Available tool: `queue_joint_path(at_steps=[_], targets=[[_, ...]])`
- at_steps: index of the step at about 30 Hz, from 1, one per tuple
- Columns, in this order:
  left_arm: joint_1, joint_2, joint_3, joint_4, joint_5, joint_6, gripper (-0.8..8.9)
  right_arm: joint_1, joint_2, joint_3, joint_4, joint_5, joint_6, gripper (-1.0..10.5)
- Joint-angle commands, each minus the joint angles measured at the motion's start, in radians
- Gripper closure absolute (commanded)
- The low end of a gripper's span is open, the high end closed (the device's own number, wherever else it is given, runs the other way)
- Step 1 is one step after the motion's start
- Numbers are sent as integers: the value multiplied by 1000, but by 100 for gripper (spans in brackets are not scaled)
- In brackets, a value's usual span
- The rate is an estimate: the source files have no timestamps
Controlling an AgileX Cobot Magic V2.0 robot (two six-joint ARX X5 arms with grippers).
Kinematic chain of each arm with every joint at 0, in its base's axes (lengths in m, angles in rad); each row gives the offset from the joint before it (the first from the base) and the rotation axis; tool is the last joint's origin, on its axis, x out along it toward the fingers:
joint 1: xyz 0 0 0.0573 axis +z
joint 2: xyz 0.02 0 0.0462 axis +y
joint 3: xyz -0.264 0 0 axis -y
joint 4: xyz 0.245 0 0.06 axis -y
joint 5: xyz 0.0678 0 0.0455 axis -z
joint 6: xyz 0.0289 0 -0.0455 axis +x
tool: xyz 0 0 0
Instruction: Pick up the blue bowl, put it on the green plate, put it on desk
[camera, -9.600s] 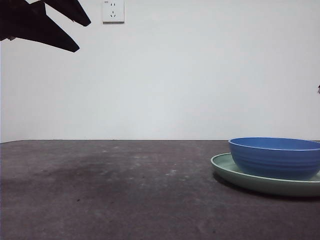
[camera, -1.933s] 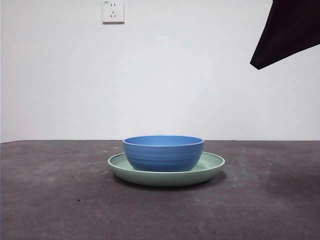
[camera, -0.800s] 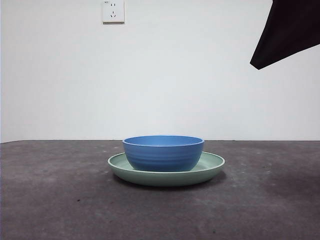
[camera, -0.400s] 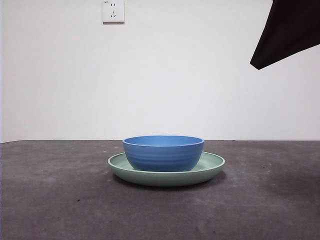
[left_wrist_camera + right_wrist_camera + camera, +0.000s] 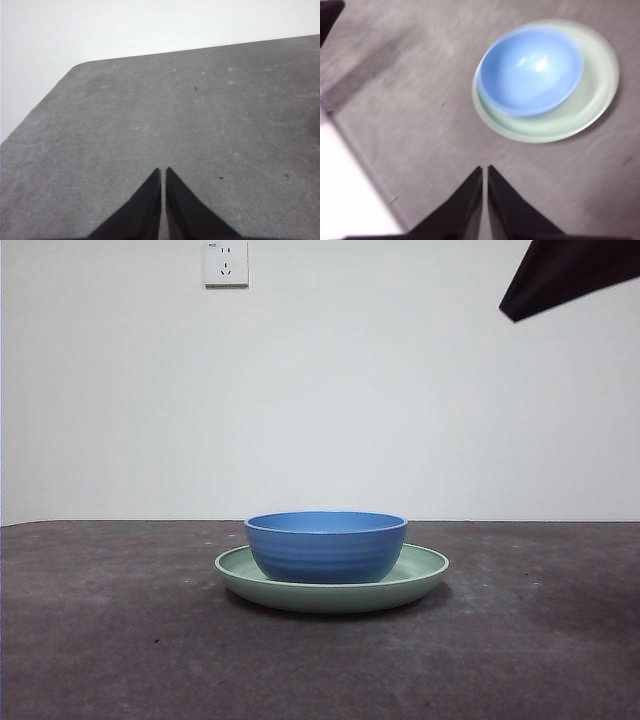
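The blue bowl sits upright inside the green plate, a little left of the plate's middle, on the desk. In the right wrist view the bowl and plate lie well ahead of my right gripper, which is shut, empty and high above the desk. Its arm shows as a black tip at the top right of the front view. My left gripper is shut and empty over bare desk, away from the bowl and plate.
A white wall socket is on the wall behind. The desk's far edge and rounded corner show in the left wrist view. A dark tip sits in a corner of the right wrist view.
The black arm tip at the top right has risen towards the top edge. The bowl and plate have not moved over the last second; much earlier they stood at the far right.
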Motion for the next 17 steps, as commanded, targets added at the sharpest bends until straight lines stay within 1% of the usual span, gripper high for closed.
queue_joint_path(at_steps=[1,3,4,8,10,13,17], targets=[[2,-2,-21,-8,0,-3,798,-31,-38,4,59,109,-48,935],[2,-2,-21,-8,0,-3,798,-82,-83,-21,130,163,-51,935],[2,-2,-21,-8,0,-3,798,-111,-106,-40,166,168,-49,935],[2,-2,-21,-8,0,-3,798,-274,-239,-186,337,167,-4,935],[2,-2,-21,-8,0,-3,798,-352,-308,-269,402,167,6,935],[2,-2,-21,-8,0,-3,798,-457,-418,-383,463,168,6,935],[2,-2,-21,-8,0,-3,798,-563,-531,-502,521,169,6,935]])
